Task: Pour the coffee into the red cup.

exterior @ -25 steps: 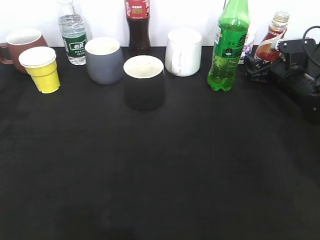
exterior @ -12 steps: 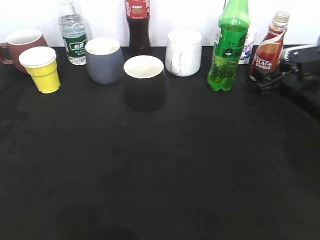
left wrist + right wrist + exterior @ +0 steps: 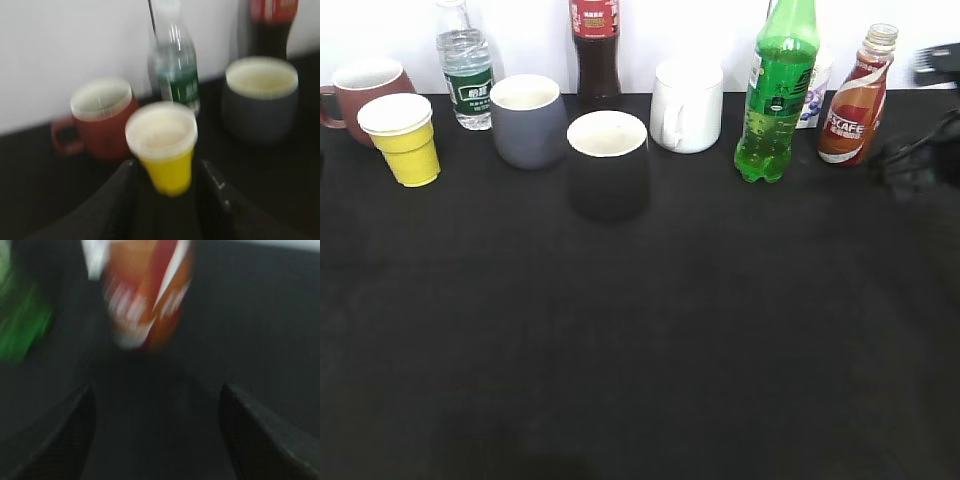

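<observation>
Wide open black table (image 3: 640, 350) across the whole front and middle, nothing standing there, and every container is lined up along the far edge against a plain white wall (image 3: 530, 35). Far left corner, there's the red cup (image 3: 362, 95), upright, handle pointing left, with the yellow paper cup (image 3: 404, 138) just in front of it and slightly right. Next along, a water bottle (image 3: 466, 75), a grey cup (image 3: 528, 120), a cola bottle (image 3: 596, 50), then a black cup (image 3: 608, 165) set a little forward of the row. A white mug (image 3: 687, 104) and a green soda bottle (image 3: 777, 95) fill the right half, and there's the coffee (image 3: 855, 100), upright near the right end, well apart from the red cup at the opposite end. Right gripper (image 3: 918, 160) sits blurred at the right edge, just beside the coffee bottle but clear of it; the right wrist view shows its fingers (image 3: 65, 435) spread wide with the bottle beyond them, nothing grasped. Left arm isn't visible in the exterior view; its wrist view looks at the yellow cup and the red cup behind it, left gripper (image 3: 167, 200) held up, fingers parted and empty, the yellow cup sitting right at the gap.
</observation>
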